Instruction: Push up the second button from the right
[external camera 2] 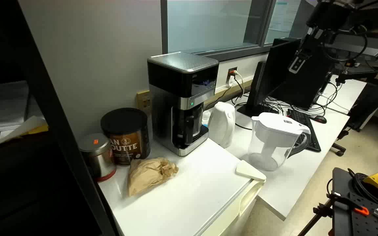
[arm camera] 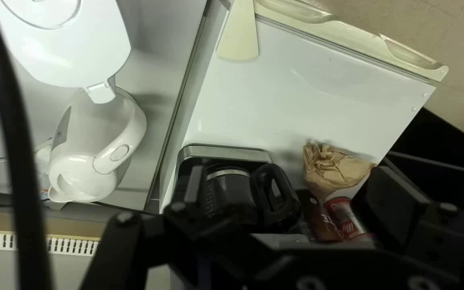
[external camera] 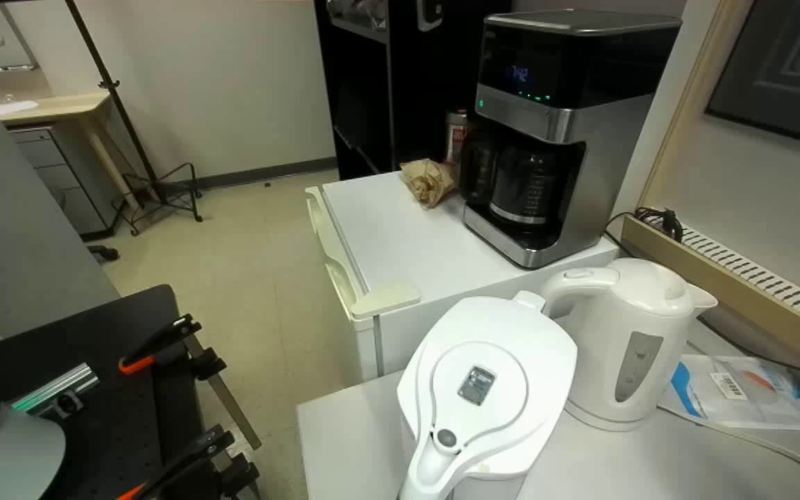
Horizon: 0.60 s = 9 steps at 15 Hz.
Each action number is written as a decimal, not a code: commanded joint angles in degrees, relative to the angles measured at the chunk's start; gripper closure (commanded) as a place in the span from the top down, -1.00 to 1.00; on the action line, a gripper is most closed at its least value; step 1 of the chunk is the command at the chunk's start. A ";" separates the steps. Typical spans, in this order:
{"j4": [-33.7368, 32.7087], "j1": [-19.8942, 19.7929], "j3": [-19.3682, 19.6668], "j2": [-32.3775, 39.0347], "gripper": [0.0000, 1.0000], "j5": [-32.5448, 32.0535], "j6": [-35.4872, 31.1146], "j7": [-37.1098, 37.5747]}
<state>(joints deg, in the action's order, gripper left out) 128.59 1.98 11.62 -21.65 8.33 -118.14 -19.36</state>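
Note:
The coffee maker (external camera: 605, 76) is black and steel, and it stands on the white fridge top in both exterior views (external camera 2: 182, 78). Its front panel (external camera: 519, 83) shows a lit clock, a row of small green lights and one green light on the steel band. Single buttons are too small to tell apart. My gripper (external camera 2: 296, 65) hangs in the air at the upper right of an exterior view, apart from the coffee maker. In the wrist view my gripper (arm camera: 296, 193) is open, its fingers wide apart with nothing between them. The panel is mostly hidden there behind the gripper.
A white kettle (external camera: 639, 340) and a water pitcher (external camera: 490, 389) stand beside the coffee maker. A paper bag (external camera 2: 149, 173), a coffee tin (external camera 2: 126, 137) and a steel can (external camera 2: 97, 154) are on its other side. Monitors (external camera 2: 277, 72) stand behind the pitcher. A black shelf (external camera: 428, 83) borders the fridge.

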 commanded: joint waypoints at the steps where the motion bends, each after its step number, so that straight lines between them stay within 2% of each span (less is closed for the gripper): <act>1: -0.11 -1.15 -1.01 0.11 1.00 0.46 0.16 -0.34; 7: -0.11 -1.14 -1.01 0.11 1.00 0.46 0.16 -0.34; 9: 0.23 -1.56 -2.16 1.02 1.00 -1.33 -1.34 0.61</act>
<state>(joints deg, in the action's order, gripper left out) 128.62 1.61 11.30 -21.63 8.33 -118.18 -19.36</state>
